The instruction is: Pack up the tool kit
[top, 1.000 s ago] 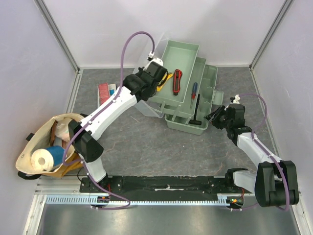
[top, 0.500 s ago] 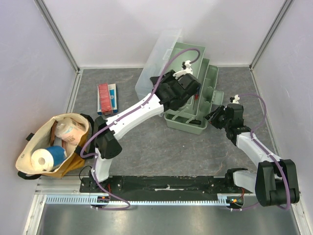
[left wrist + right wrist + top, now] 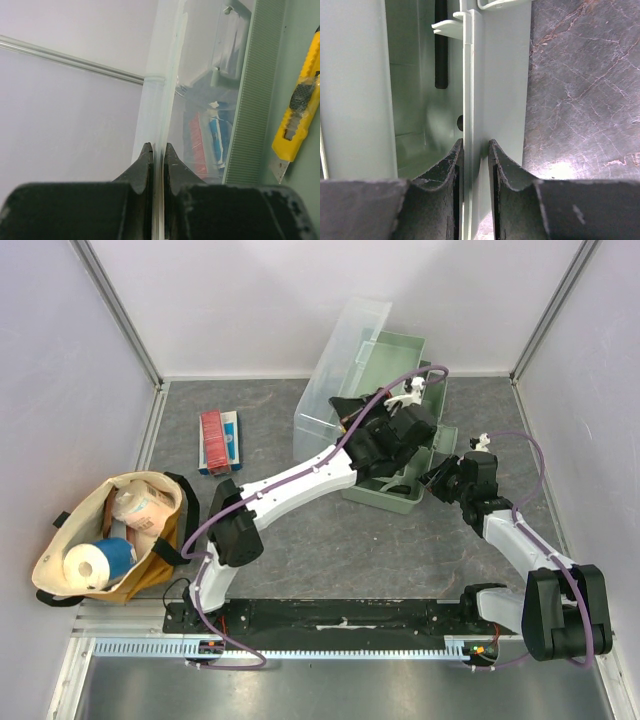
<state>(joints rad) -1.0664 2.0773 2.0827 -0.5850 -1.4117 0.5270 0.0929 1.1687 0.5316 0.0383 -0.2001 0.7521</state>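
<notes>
Overhead, a small work cell shows pale lilac-white walls (image 3: 60, 360) on three sides, slanted aluminium posts (image 3: 118, 305) at the back corners, and a dark grey, stone-patterned surface (image 3: 320, 540). A black mounting plate (image 3: 330, 615) along the near edge carries two white-and-black arms. At the back right of the surface sits the pale-green toolbox (image 3: 380, 496), its trays partly folded out. Its clear lid (image 3: 335, 370) stands raised along the box's left side. The left arm stretches diagonally across the surface to the box. In its wrist view, the left gripper (image 3: 156, 152) has its two black fingers nearly together, pinching the thin edge of the clear lid. To the right of that edge, a yellow utility knife (image 3: 297, 100) lies in a green tray beside a ribbed rim, its blade tip exposed. The right arm reaches in from the near right. The right gripper (image 3: 476, 150) pinches the toolbox's upright green side wall, one finger inside the box and one outside over the bare surface. A black handle (image 3: 441, 45) lies deeper inside that compartment. Well apart from the box, at the left edge of the surface, a tan cloth bag (image 3: 60, 560) slumps open with a paper roll (image 3: 85, 565) inside. A flat red-and-blue packet (image 3: 217, 440) lies on the surface between the bag and the lid.
</notes>
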